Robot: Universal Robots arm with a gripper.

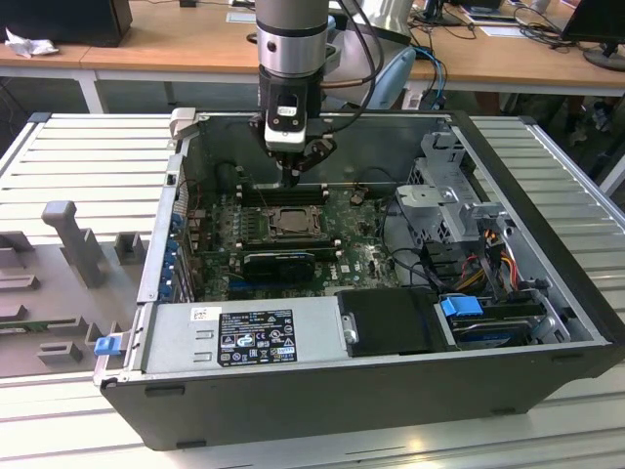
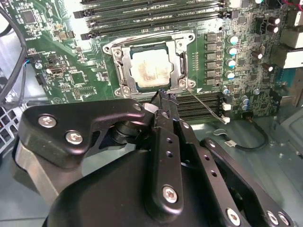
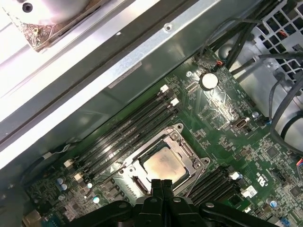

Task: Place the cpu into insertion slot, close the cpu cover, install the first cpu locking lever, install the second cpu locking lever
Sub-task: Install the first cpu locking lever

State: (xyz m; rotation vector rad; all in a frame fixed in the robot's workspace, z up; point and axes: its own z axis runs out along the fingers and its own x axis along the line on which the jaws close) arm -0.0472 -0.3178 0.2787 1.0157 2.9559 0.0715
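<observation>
The cpu [image 2: 149,68] [image 3: 163,165] [image 1: 291,223] lies flat in the insertion slot [image 2: 142,40] on the green motherboard, its pale metal top showing. The cpu cover [image 2: 124,61] [image 3: 183,147] is down around it, framing the chip in its square window. A thin wire locking lever [image 2: 206,104] slants out from one corner of the socket, above the board. My gripper [image 2: 161,94] [image 3: 161,182] [image 1: 293,181] hangs just over the socket's edge beside that corner. Its black fingers are pressed together with nothing between them.
Long black memory slots [image 2: 151,12] [image 3: 128,130] run on both sides of the socket. A black finned card [image 1: 278,262], the power supply [image 1: 244,337], a drive cage [image 1: 439,200] and loose cables [image 1: 488,259] crowd the open case, whose walls [image 1: 161,234] enclose the board.
</observation>
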